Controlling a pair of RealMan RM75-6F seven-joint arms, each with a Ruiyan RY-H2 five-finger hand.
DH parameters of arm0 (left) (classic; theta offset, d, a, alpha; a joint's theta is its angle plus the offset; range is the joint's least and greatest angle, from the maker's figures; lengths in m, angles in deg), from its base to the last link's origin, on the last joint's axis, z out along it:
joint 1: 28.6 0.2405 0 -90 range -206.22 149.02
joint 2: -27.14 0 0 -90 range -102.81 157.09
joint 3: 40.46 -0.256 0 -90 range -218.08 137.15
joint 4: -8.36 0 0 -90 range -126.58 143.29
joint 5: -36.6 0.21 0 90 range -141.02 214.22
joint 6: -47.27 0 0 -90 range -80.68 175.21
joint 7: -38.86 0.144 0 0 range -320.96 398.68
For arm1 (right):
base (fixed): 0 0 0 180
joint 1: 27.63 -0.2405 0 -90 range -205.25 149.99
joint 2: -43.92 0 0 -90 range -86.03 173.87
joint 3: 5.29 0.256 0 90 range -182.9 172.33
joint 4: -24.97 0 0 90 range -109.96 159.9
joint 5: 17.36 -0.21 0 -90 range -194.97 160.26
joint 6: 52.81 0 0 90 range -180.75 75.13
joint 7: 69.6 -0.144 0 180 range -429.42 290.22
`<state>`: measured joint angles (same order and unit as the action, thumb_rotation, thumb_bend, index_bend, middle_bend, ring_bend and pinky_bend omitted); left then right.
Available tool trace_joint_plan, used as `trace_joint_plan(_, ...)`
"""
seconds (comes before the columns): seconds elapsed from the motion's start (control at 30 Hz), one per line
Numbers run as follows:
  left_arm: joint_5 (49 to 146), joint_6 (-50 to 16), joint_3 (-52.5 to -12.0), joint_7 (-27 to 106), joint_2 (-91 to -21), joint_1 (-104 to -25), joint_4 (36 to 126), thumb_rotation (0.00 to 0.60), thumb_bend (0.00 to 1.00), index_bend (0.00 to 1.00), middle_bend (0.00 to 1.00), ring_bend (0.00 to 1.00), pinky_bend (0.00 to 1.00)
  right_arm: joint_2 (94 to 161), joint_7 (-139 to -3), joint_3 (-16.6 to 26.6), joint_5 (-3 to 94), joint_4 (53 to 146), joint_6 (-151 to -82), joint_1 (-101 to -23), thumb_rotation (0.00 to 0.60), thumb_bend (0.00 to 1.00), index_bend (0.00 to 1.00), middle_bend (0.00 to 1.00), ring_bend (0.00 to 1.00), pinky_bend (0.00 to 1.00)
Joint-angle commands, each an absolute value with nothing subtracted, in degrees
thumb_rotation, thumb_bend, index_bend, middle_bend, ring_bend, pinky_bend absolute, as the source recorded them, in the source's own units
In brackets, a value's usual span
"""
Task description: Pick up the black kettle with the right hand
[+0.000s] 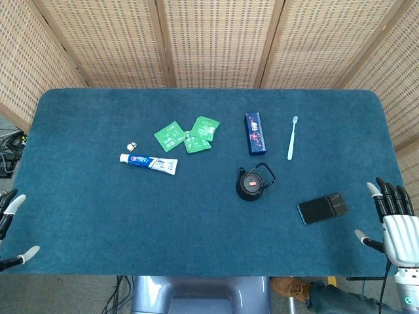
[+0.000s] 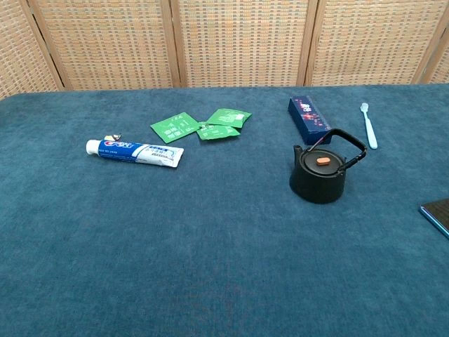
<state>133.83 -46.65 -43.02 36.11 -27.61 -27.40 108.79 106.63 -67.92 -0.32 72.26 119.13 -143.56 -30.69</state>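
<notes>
The black kettle (image 1: 252, 183) (image 2: 320, 173) stands upright right of the table's middle, with an orange knob on its lid and its wire handle raised toward the back right. My right hand (image 1: 393, 217) hovers at the table's front right edge, fingers spread and holding nothing, well right of the kettle. Only the fingertips of my left hand (image 1: 12, 226) show at the front left edge, apart and holding nothing. Neither hand appears in the chest view.
A dark phone (image 1: 322, 208) lies between the kettle and my right hand. Behind the kettle lie a navy box (image 1: 255, 133) and a pale toothbrush (image 1: 292, 138). A toothpaste tube (image 1: 148, 161) and green sachets (image 1: 188, 134) lie to the left. Wicker screens surround the blue table (image 1: 98, 216).
</notes>
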Motion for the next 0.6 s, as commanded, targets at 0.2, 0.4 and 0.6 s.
trace_joint_plan(0.2, 133.52, -46.41, -42.89, 36.22, -27.63, -27.49, 108.91, 0.6, 0.0, 0.0, 0.0, 0.0, 0.0, 106.69, -67.47, -0.17, 72.03, 119.17, -142.7, -31.22, 0.6, 0.0, 0.04, 0.0, 0.0, 0.0)
trace_joint_plan(0.4, 132.24, -45.36, -42.38, 36.87, -27.89, -27.96, 109.15, 0.6, 0.0, 0.0, 0.0, 0.0, 0.0, 105.9, -65.98, 1.01, 71.54, 120.39, -138.92, -34.07, 0.6, 0.0, 0.05, 0.0, 0.0, 0.0)
trace_joint_plan(0.6, 130.17, -43.5, -41.49, 38.47, -28.47, -28.9, 109.49, 0.6, 0.0, 0.0, 0.0, 0.0, 0.0, 101.53, -66.3, 3.47, 70.0, 126.67, -126.52, -42.24, 0.6, 0.0, 0.12, 0.0, 0.0, 0.0)
